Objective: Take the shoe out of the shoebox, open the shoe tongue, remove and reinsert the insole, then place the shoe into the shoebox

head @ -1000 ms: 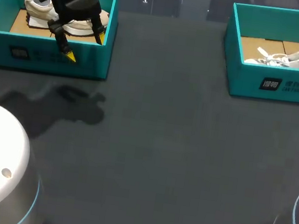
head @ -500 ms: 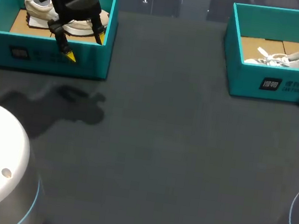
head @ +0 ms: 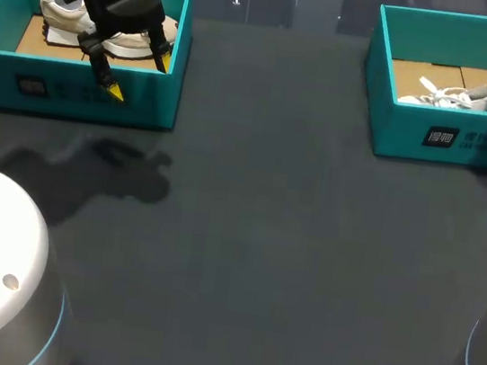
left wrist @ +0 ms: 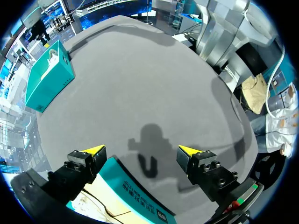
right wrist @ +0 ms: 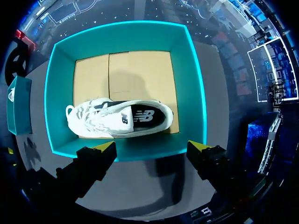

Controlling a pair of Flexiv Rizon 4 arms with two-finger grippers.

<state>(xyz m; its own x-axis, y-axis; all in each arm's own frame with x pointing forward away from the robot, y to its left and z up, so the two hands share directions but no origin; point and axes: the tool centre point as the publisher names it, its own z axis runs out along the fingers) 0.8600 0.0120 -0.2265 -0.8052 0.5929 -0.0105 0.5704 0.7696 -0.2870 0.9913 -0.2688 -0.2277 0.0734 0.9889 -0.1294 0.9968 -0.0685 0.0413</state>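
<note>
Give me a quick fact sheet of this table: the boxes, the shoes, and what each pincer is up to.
Table: dark grey
Left shoebox: teal, holds a cream shoe
Right shoebox: teal, holds a white shoe
Left pincer: open, empty, above its box's front wall
Right pincer: open, empty, above its box
Shoes taken out: none yet

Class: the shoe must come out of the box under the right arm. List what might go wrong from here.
1. The white shoe sits upright close to the right shoebox wall nearest the open right jaws; descending, a jaw might strike that wall.
2. Its loose laces could snag during lifting.
3. The open left jaws straddle the front wall of the left shoebox and could hit it.
</note>
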